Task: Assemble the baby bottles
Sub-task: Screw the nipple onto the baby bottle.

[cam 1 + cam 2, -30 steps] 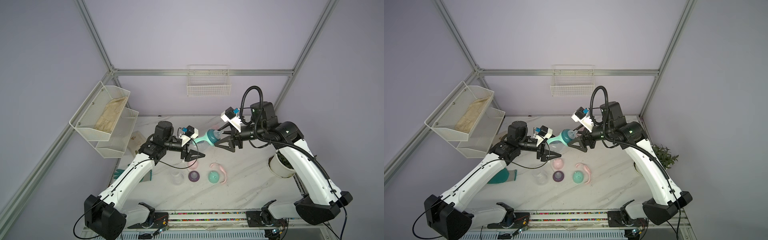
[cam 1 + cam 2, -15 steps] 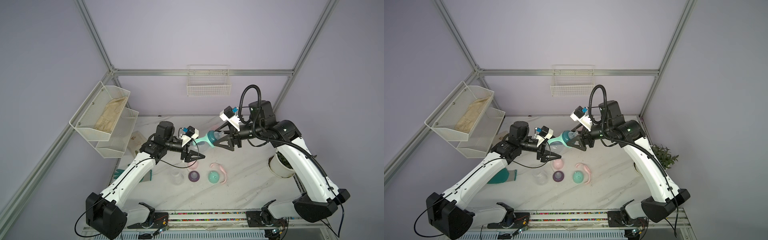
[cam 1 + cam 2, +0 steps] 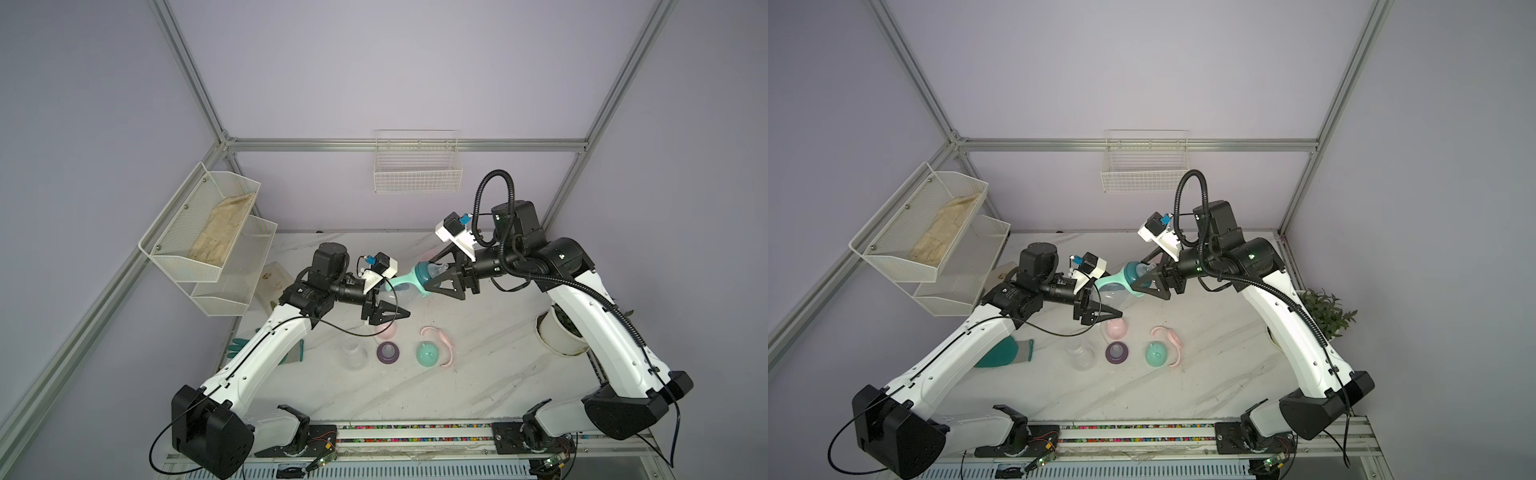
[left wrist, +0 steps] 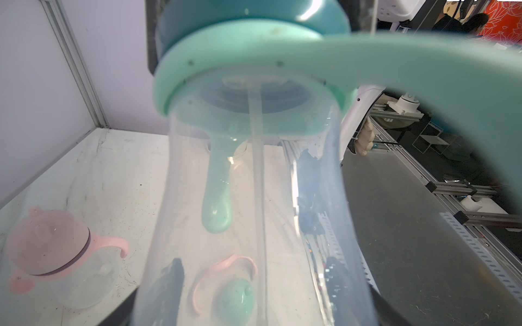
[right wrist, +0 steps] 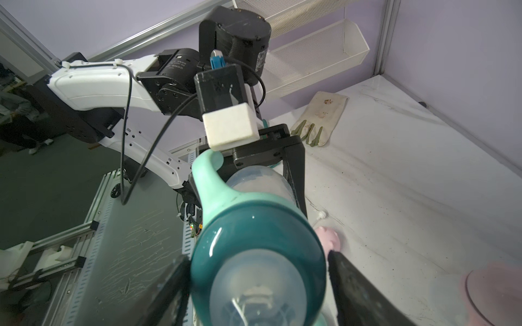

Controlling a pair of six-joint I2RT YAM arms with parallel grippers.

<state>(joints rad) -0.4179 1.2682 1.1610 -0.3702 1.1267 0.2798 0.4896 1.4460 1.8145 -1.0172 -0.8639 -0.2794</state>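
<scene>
Hanging between the 2 grippers above the marble table [image 3: 478,374]: 1 baby bottle [image 3: 395,293].
A 2-tier mesh shelf [image 3: 174,237] carries 1 beige cloth [image 3: 222,230] in its upper tier; 1 green glove [image 3: 1007,352] lies by the left arm; the left gripper [image 3: 395,305] is clamped on the bottle's clear body, 1 straw [image 4: 258,169] inside. Of 3 bottles, the other 2 stand on the table: 1 bare clear bottle [image 3: 354,353] and 1 pink-capped bottle [image 3: 1116,329], beside 1 purple collar [image 3: 388,352], 1 mint dome cap [image 3: 428,355] and 1 pink handle ring [image 3: 441,341]. 1 wire basket [image 3: 417,174] hangs on the back wall. The right gripper [image 5: 257,256] has its jaws flanking the teal collar [image 3: 424,272]; whether they press it I cannot tell. 1 white pot [image 3: 557,340] far right holds 1 plant [image 3: 1327,311].
</scene>
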